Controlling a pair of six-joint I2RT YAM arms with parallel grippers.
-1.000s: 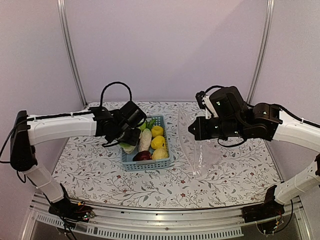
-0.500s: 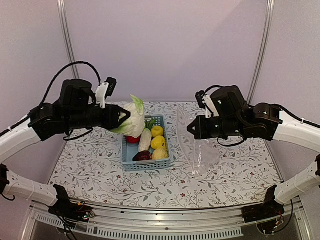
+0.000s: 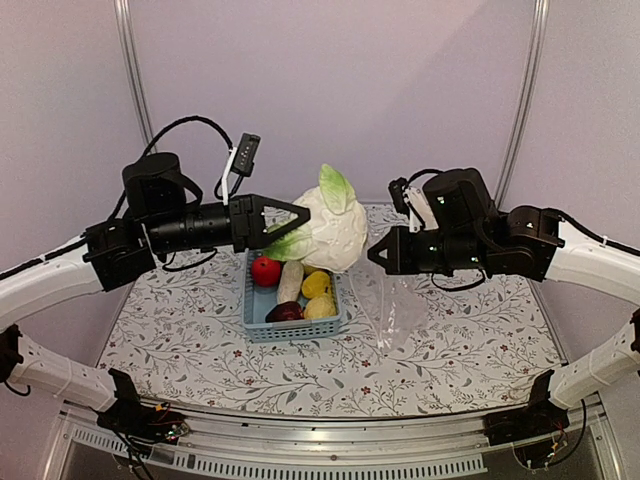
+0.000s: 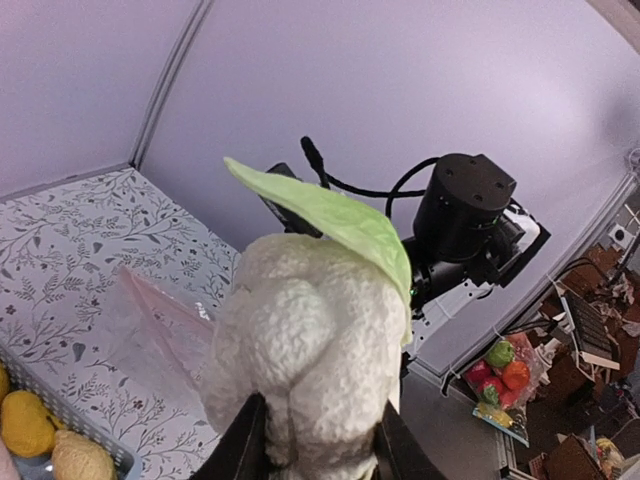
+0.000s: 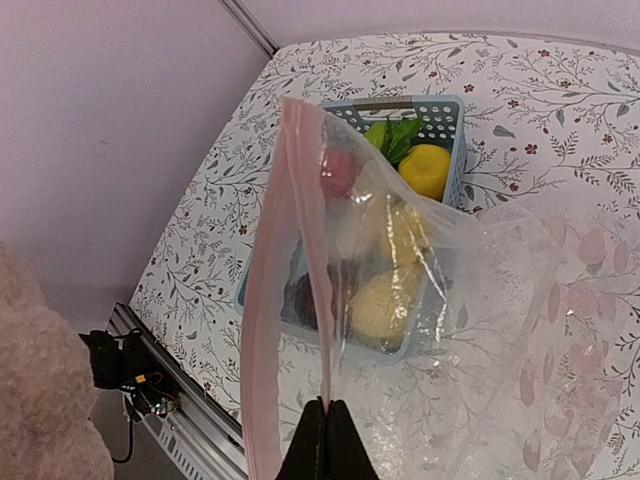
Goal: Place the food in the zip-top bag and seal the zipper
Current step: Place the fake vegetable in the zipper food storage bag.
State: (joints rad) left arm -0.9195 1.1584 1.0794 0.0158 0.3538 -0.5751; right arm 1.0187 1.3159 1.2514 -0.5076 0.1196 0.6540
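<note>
My left gripper [image 3: 298,222] is shut on a white cauliflower [image 3: 335,228] with a green leaf and holds it in the air above the basket, close to the bag's mouth. In the left wrist view the cauliflower [image 4: 315,350] fills the space between my black fingers [image 4: 246,445]. My right gripper [image 3: 378,255] is shut on the mouth edge of the zip-top bag [image 3: 398,300], which hangs down to the table. The right wrist view shows the pinkish zipper [image 5: 300,240] running up from the pinched jaws of that gripper [image 5: 325,432]. A red tomato [image 3: 266,270], a white radish [image 3: 291,281] and yellow lemons [image 3: 317,284] lie in the basket.
The light-blue basket [image 3: 295,329] stands on the flowered table [image 3: 180,330] at centre left, under the cauliflower. A dark purple piece [image 3: 285,312] lies at its front. Purple walls and metal posts close the back and sides.
My left gripper lifted the cauliflower out of the basket and carried it up and right toward the bag. The right gripper held the bag's mouth in place.
</note>
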